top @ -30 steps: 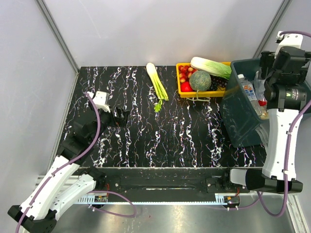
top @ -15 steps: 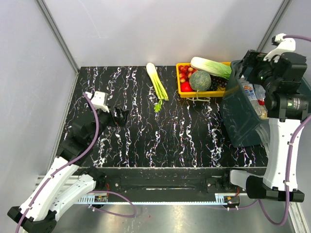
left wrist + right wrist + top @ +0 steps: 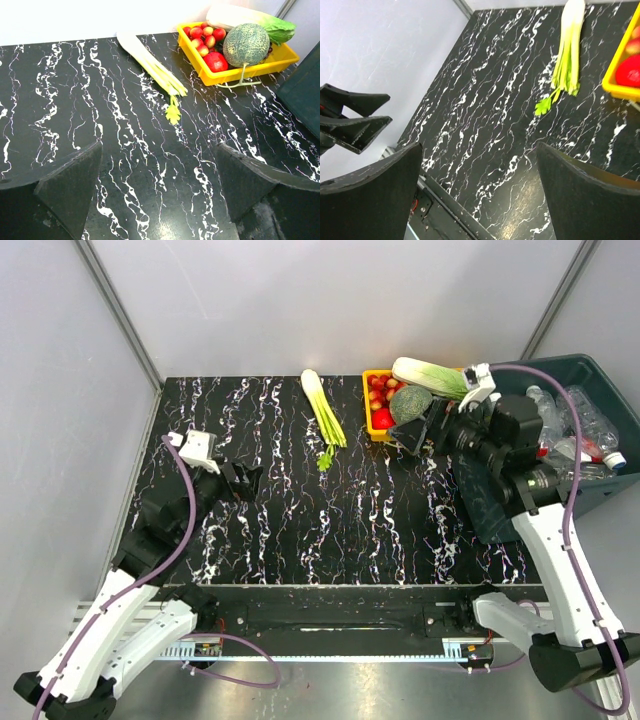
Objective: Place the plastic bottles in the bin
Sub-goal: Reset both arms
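The bin [image 3: 488, 508], a dark teal tub, stands at the table's right edge. Several clear plastic bottles [image 3: 578, 433] lie inside it, some with red or white caps. My right gripper [image 3: 418, 430] hangs open and empty left of the bin, beside the yellow tray. In the right wrist view its fingers [image 3: 375, 195] frame only bare marbled table. My left gripper [image 3: 250, 480] is open and empty over the left part of the table. The left wrist view shows the bin's wall [image 3: 305, 95] at the far right. No bottle lies on the table.
A yellow tray [image 3: 377, 427] with a melon [image 3: 410, 403], cabbage and red fruit sits at the back, next to the bin. A celery stalk [image 3: 322, 415] lies on the black marbled table behind the centre. Grey walls enclose the table on the left and back.
My right arm has swung from above the bin leftward and slightly down, high over the table beside the yellow tray, uncovering the bin's inside. The left arm has barely moved.
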Robot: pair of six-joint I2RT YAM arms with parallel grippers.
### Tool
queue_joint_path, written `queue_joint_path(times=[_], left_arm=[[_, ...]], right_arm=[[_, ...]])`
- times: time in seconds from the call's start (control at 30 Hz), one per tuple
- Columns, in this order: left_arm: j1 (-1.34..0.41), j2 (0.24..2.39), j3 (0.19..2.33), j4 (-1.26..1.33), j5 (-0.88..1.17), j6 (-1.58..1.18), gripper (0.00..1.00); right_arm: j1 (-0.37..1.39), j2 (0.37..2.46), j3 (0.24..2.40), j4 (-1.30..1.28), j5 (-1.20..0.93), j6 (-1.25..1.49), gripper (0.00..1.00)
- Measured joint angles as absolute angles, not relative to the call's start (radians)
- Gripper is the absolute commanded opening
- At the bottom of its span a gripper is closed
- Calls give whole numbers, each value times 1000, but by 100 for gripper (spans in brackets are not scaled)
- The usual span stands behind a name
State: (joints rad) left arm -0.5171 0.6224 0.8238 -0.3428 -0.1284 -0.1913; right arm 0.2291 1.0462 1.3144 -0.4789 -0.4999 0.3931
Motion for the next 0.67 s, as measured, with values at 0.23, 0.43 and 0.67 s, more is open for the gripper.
queue_joint_path(times=[0.23, 0.43, 0.67], left_arm=[[-517, 611, 824, -342, -128, -191, 99], [-517, 611, 824, -342, -129, -191, 99], [-517, 611, 824, -342, -129, -191, 99]], right_arm=[[263, 994, 1084, -379, -501, 489, 99], [274, 994, 986, -298, -525, 550, 99], [282, 981, 978, -236, -527, 559, 99]])
